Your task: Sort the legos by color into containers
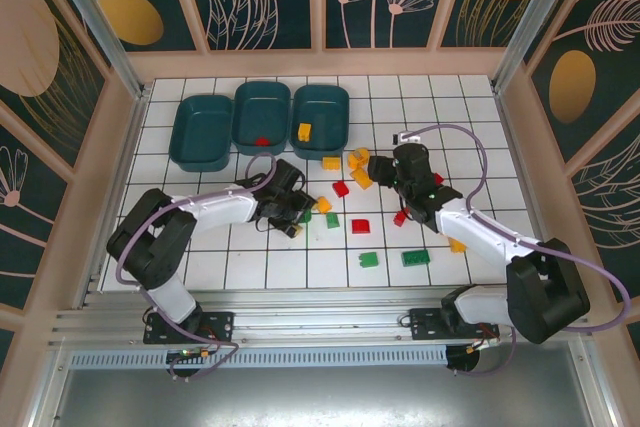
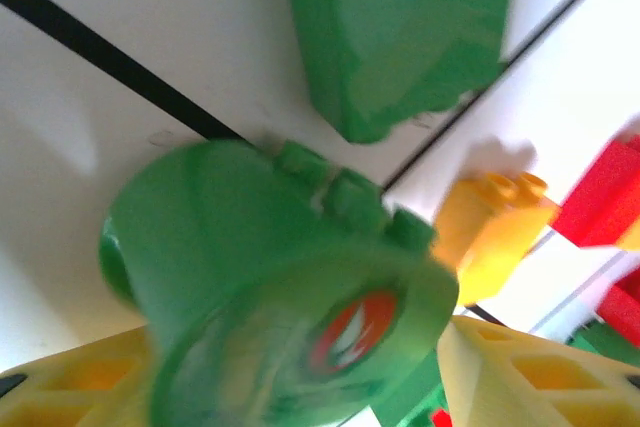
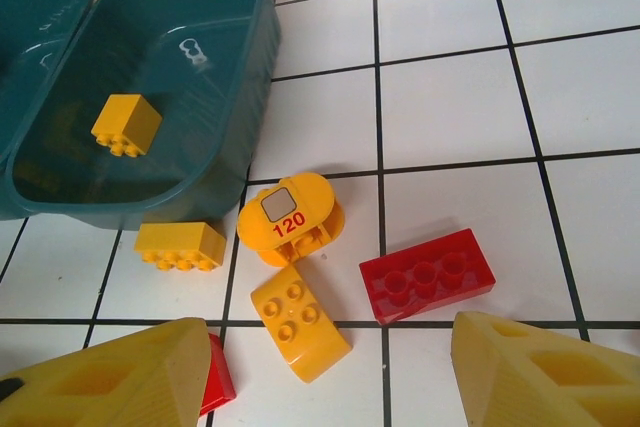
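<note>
Looking down from above, three teal bins (image 1: pixel 202 132) stand in a row at the far left of the tiled counter (image 1: pixel 440 107). The middle one holds a red brick (image 1: pixel 262 140), the right one a yellow cube (image 1: pixel 304 131). Loose legos (image 1: pixel 360 226) in red, green and yellow lie scattered around the middle. The left pincer (image 1: pixel 297 219) is low at the left edge of that scatter, and the right pincer (image 1: pixel 383 175) is among the yellow pieces right of the bins. From the left wrist, a round green piece (image 2: pixel 280 297), blurred, sits between the yellow fingers (image 2: pixel 520 362); I cannot tell whether they grip it. Beyond it lie a green brick (image 2: pixel 400 37) and a small yellow brick (image 2: pixel 490 222). From the right wrist, the fingers stand wide with nothing held. Ahead lie a curved yellow brick (image 3: pixel 300 322), a flat red brick (image 3: pixel 427 275), a yellow piece marked 120 (image 3: pixel 290 219), and a yellow studded brick (image 3: pixel 180 245) just beside the bin's near wall.
</note>
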Available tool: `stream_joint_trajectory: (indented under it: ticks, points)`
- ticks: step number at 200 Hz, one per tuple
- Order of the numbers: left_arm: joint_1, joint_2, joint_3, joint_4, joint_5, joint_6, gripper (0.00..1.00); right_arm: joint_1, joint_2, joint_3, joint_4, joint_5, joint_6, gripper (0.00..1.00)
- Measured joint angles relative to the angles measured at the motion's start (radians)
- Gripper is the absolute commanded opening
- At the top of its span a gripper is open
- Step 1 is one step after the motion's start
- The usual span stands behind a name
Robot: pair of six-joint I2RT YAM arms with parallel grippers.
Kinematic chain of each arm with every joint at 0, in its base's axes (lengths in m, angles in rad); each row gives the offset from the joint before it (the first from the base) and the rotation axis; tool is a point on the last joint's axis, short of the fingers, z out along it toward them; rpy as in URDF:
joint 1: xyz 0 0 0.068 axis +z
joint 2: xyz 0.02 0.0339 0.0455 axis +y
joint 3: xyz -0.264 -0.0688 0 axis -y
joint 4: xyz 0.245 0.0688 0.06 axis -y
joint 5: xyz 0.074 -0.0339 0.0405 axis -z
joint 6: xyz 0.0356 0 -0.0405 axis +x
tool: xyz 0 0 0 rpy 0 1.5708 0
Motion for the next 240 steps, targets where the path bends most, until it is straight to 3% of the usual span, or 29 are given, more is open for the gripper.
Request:
stream_joint_trajectory:
  ticks: [34, 64, 89, 127, 212, 240]
  points:
    - [0.002, 0.005, -0.004, 0.003, 0.005, 0.0, 0.61, 0.0, 0.0, 0.0, 0.002, 0.0, 0.0, 0.66]
    - [0.002, -0.006, -0.011, 0.02, 0.0, 0.003, 0.7, 0.0, 0.0, -0.005, 0.005, 0.0, 0.0, 0.65]
    - [0.016, -0.023, -0.021, 0.022, -0.014, 0.014, 0.72, 0.0, 0.0, -0.005, 0.006, 0.0, 0.0, 0.65]
    - [0.06, -0.028, -0.018, -0.014, -0.022, 0.039, 0.66, 0.021, -0.002, -0.005, 0.005, 0.066, -0.011, 0.64]
    - [0.064, -0.005, 0.006, -0.022, 0.002, 0.071, 0.36, 0.034, -0.046, -0.018, 0.009, 0.109, -0.019, 0.64]
    - [0.064, -0.018, -0.005, -0.011, 0.008, 0.086, 0.34, 0.034, -0.046, -0.018, 0.01, 0.109, -0.019, 0.64]
